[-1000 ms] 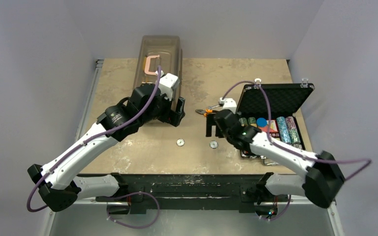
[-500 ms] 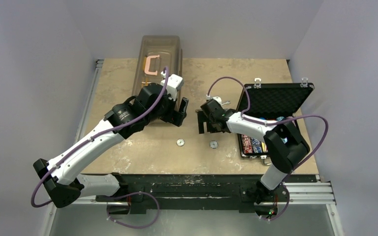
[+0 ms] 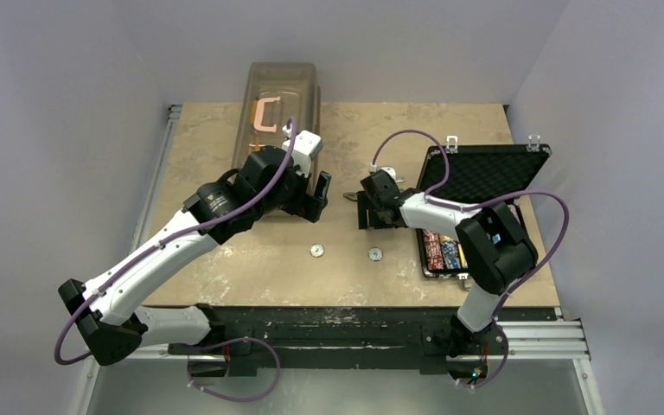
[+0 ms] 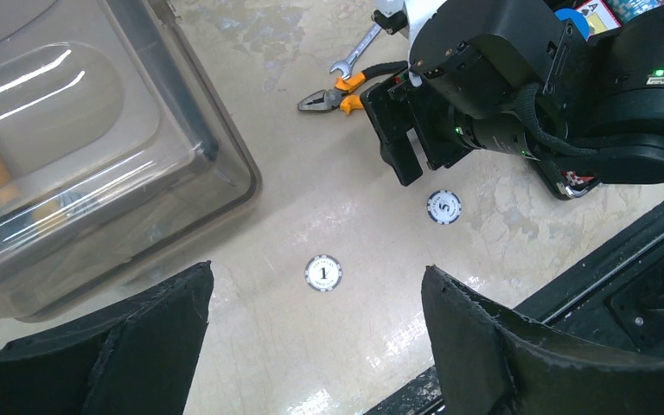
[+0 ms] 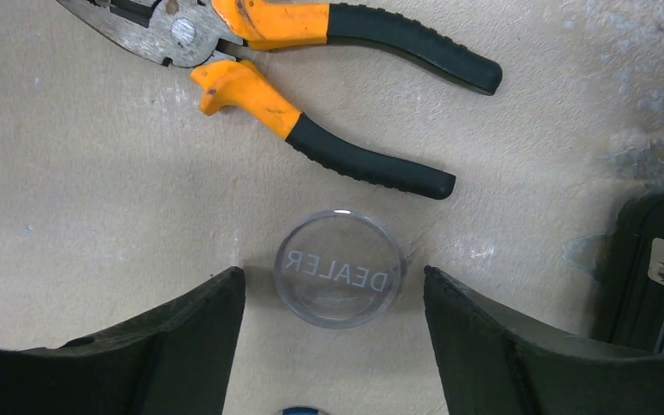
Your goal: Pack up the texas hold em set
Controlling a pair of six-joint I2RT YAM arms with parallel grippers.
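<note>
The black case (image 3: pixel 484 173) stands open at the right, with rows of multicoloured chips (image 3: pixel 445 251) in its base. A clear round button marked DEALER (image 5: pixel 339 268) lies on the table between the fingers of my right gripper (image 5: pixel 333 272), which is open with a gap on each side of the button. Two loose chips lie near the front: one marked 1 (image 4: pixel 323 273) and one marked 5 (image 4: pixel 443 207). My left gripper (image 4: pixel 317 270) hangs open and empty above the 1 chip, beside the brown box.
Orange-handled pliers (image 5: pixel 311 86) lie just beyond the dealer button, with a wrench (image 4: pixel 354 56) past them. A large translucent brown box (image 3: pixel 277 112) with a pink handle stands at the back left. The case's corner and latch (image 5: pixel 657 259) sit right of my right fingers.
My right arm came down to the table by the pliers, and its jaws have narrowed around the dealer button. The left gripper shifted slightly right, then held still.
</note>
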